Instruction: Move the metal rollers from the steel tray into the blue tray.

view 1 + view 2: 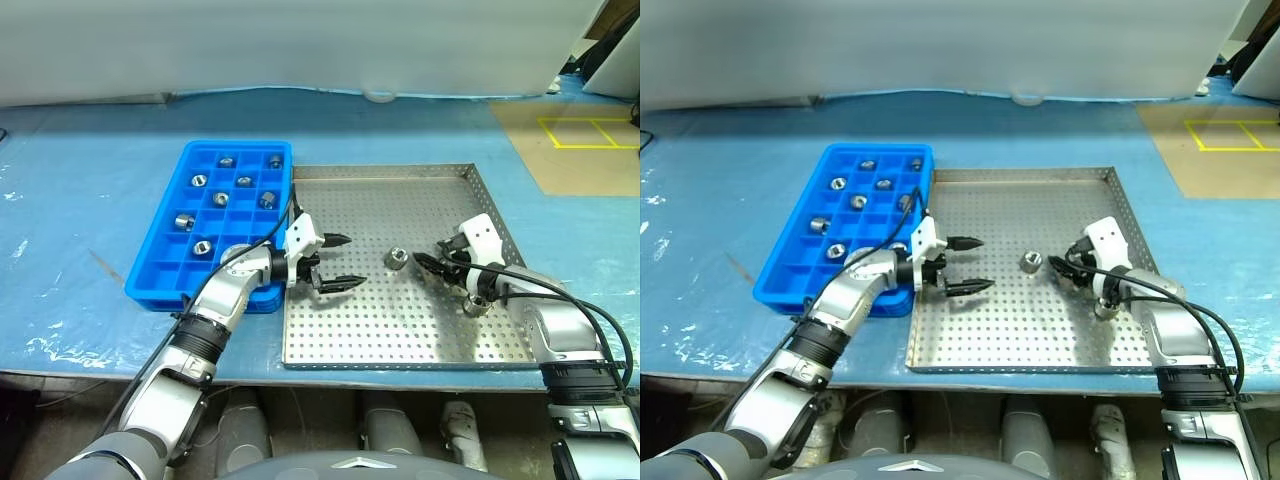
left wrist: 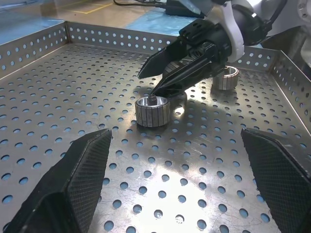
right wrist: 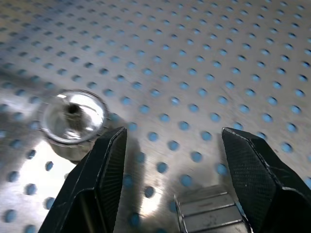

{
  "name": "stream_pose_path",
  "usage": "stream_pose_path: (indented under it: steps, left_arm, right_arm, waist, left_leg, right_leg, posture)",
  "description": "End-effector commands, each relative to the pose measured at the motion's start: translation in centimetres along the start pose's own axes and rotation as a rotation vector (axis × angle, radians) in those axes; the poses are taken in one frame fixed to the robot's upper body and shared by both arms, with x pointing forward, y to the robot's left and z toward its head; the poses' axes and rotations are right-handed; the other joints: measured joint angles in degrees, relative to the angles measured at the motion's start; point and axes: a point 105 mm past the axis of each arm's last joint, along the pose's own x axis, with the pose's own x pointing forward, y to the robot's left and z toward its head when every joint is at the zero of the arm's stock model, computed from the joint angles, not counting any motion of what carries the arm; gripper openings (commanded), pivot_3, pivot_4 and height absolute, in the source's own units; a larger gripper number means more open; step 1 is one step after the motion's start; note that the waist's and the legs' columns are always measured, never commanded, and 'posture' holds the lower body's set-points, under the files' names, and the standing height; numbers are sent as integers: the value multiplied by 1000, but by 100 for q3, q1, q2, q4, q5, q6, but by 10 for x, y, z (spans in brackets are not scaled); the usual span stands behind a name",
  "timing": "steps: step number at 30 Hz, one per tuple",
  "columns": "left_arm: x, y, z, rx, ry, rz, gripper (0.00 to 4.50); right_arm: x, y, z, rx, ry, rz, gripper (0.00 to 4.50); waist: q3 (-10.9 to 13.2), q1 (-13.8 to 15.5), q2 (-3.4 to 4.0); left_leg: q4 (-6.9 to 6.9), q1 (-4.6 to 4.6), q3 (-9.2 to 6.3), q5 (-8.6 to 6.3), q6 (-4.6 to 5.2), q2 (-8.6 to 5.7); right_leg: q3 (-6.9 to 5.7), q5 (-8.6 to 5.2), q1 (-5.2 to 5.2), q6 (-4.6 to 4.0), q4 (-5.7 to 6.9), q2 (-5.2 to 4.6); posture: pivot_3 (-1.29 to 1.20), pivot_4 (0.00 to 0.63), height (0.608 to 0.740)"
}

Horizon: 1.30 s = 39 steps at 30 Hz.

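Left eye view: left gripper level over steel tray, fingers wide apart; right gripper angled down, fingers parted, empty.

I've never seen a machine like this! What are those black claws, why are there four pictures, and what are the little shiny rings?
It is a robot with two arms. Two pictures come from cameras in its head; the other two from cameras on its wrists. The black claws are its grippers: the left gripper and the right gripper, both open and holding nothing. The shiny rings are metal rollers. One roller sits between the grippers on the steel tray, another lies under the right wrist. More already sit in the blue tray.
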Motion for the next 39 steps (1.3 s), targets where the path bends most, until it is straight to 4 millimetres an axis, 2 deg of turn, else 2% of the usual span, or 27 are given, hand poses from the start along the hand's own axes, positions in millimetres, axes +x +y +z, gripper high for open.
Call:
stream_pose_path:
  steps: [1, 6, 12, 17, 21, 26, 30, 34, 39]
  left_arm:
    - [0, 2, 0, 17, 5, 2, 4500]
    - [5, 3, 0, 20, 4, -6, 4500]
    - [20, 7, -1, 33, 17, -33, 4500]
    - [40, 11, -4, 65, 58, -60, 4500]
    - [55, 7, -5, 80, 86, -110, 4500]
    - [68, 3, -2, 86, 90, -169, 4500]
    - [73, -1, 1, 81, 84, -209, 4500]
    - [80, -9, 2, 96, 100, -266, 4500]
    - [82, -13, 10, 106, 89, -323, 4500]
  right_arm:
    - [-1, 19, 13, -16, -65, 88, 3251]
    - [-3, 34, 13, -13, -75, 161, 3251]
    - [-7, 38, 14, -20, -76, 173, 3251]
    - [-9, 14, 12, -36, -83, 11, 3251]
    - [-20, -5, 15, -32, -107, -108, 3251]
    - [-32, -9, 5, -18, -89, -179, 3251]
    - [-38, -10, -4, -22, -63, -214, 3251]
    - [-44, -8, -9, -5, -57, -238, 3251]
    - [-47, -7, -13, 1, -45, -252, 3251]
  waist:
    - [0, 0, 0]
    - [0, 3, 0]
    - [0, 22, 0]
    - [-1, 80, 2]
    - [-8, 160, 14]
    - [-10, 158, 17]
    - [-12, 142, 19]
    - [-12, 142, 20]
    - [-9, -43, 14]
  left_leg:
    - [0, 0, 0, 0, 0, 0]
    - [-1, 0, 0, 0, 0, 0]
    - [2, -1, 0, 0, 0, -2]
    - [3, -2, 0, 0, 1, -8]
    - [6, -5, 0, -8, 15, -12]
    - [11, -3, 1, -34, 58, -42]
    - [14, -5, 6, -54, 92, -99]
    - [22, -16, 6, -64, 116, -110]
    - [20, -42, 6, -71, 127, -105]
  right_leg:
    - [0, 0, 0, 0, 0, 0]
    - [-1, 0, 0, 0, -1, 0]
    - [0, 0, 3, 1, -1, -2]
    - [0, 0, 10, 1, -6, -8]
    - [0, 10, 37, 0, -40, -11]
    - [-1, 32, 89, -18, -108, -40]
    - [2, 26, 96, -7, -114, -102]
    - [2, 26, 119, -7, -152, -114]
    - [-2, 28, 96, -2, -162, -111]
  posture:
    - [-247, 150, 740]
    - [-254, 150, 740]
    - [-284, 150, 740]
    - [-327, 150, 740]
    - [-386, 150, 740]
    - [-441, 150, 740]
    - [-470, 150, 740]
    - [-502, 150, 740]
    - [-511, 150, 740]
